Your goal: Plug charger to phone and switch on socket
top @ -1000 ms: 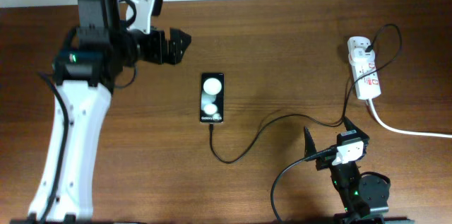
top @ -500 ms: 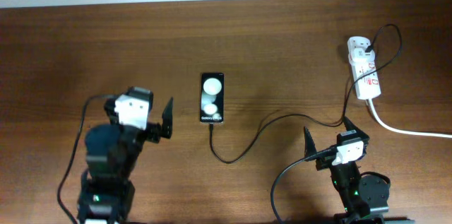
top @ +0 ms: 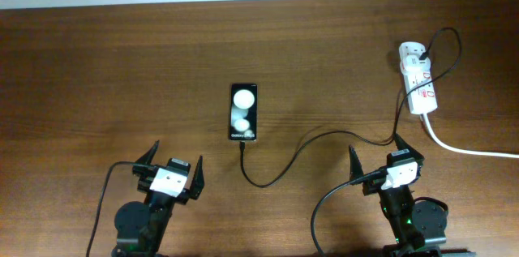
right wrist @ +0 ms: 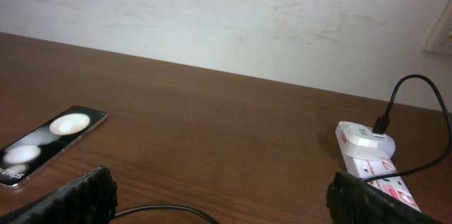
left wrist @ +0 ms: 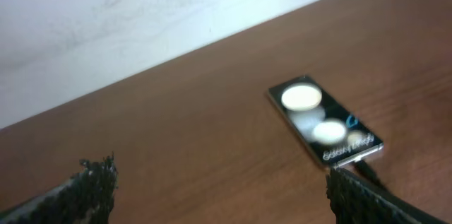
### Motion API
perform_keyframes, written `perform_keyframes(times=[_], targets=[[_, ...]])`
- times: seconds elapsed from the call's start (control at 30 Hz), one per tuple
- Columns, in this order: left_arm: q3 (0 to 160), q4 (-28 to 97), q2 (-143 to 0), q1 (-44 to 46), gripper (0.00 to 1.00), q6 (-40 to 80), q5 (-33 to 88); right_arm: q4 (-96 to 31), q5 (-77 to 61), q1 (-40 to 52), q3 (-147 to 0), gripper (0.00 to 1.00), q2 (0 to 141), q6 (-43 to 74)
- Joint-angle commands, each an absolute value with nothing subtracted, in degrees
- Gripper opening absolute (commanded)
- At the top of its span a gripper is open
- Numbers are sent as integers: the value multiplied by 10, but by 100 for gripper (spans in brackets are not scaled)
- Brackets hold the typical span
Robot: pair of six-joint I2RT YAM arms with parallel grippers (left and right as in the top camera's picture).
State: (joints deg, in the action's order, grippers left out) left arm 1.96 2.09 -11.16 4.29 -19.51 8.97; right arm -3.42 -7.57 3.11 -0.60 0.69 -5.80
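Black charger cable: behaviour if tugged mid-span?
Probably floppy: the charger cable lies in loose curves, so it should sag from a pinch. Its tip seems seated at the phone, which is slim and lying flat, so a tug may slide it.

Little legible text in any view. The phone (top: 243,112) has small white lettering at its 6 o'clock end: "Galaxy", the rest too blurred to read. The socket (top: 419,80) has red printed marks, too small to read.

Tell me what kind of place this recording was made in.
Likely an indoor lab or office bench set up for robot trials: a brown wooden table against a plain white wall, with a phone, a charger cable and a white power strip laid out.
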Motion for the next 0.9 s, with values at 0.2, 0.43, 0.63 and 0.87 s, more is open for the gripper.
perform_keyframes(times=[0.2, 0.43, 0.63, 0.87], targets=[[9, 48, -3, 16, 99, -215, 77, -38, -83, 35, -3, 99, 2, -55], [9, 48, -3, 16, 99, -215, 77, -38, -83, 35, -3, 99, 2, -55], [9, 48, -3, 16, 99, -215, 77, -38, -83, 35, -3, 99, 2, -55], [9, 48, -3, 16, 99, -215, 77, -38, -83, 35, -3, 99, 2, -55]])
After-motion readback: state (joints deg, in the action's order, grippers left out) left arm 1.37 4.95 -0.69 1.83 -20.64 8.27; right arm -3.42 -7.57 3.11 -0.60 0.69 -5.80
